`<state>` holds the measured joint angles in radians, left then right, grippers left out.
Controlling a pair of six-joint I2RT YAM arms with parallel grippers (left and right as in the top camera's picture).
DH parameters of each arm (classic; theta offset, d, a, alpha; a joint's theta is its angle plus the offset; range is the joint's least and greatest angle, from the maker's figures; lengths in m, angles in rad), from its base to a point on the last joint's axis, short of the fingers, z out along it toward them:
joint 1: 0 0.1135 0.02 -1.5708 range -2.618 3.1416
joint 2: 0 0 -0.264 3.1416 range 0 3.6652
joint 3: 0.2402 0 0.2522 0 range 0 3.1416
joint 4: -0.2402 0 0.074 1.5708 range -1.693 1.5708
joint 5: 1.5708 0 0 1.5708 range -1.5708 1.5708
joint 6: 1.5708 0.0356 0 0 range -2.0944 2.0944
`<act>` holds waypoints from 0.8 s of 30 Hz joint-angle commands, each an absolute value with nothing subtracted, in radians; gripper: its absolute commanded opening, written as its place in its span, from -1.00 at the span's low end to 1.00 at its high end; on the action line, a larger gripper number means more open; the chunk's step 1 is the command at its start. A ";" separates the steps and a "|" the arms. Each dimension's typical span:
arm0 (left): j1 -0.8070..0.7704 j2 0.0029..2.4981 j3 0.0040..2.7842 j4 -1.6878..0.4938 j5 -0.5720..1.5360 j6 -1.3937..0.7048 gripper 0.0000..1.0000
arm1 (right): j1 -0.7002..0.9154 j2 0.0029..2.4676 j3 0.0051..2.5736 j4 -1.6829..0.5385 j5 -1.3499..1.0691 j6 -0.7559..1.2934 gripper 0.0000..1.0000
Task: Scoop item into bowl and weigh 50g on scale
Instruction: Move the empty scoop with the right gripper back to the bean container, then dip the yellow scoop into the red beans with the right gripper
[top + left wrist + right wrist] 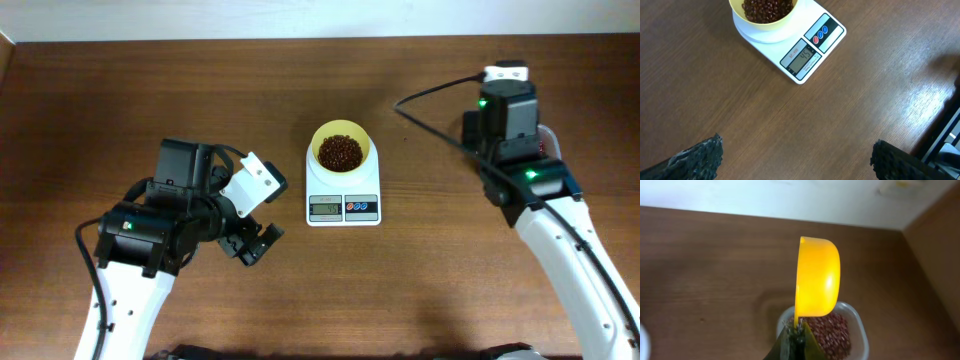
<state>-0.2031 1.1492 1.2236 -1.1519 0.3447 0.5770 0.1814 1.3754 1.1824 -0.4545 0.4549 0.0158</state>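
Beans (340,152) glossy, bowl (320,135) rnd, scale (343,208) sq, scoop (817,277) smooth.

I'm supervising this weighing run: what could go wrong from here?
Overshoot: the small white digital scale appears to read about 45, so a full bright yellow plastic scoop of red-brown beans would likely pass 50. Spill: the right gripper holds that scoop tipped sideways over the clear plastic tub; the pale yellow round bowl is a small target.

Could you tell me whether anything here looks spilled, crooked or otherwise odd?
Nothing stands out: the bowl sits upright on the scale with the beans inside, no beans show on the table, and the right gripper holds the scoop over the tub.
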 commanded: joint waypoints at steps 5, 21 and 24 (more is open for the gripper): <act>-0.198 1.144 1.242 -1.150 0.360 0.589 0.97 | -0.013 1.455 1.196 -0.562 0.356 0.068 -0.92; -0.198 1.144 1.242 -1.150 0.360 0.589 0.98 | -0.094 1.770 1.204 -0.551 0.065 0.062 -0.92; -0.198 1.144 1.242 -1.150 0.359 0.589 0.98 | -0.094 1.748 1.209 -0.551 0.062 0.062 -0.92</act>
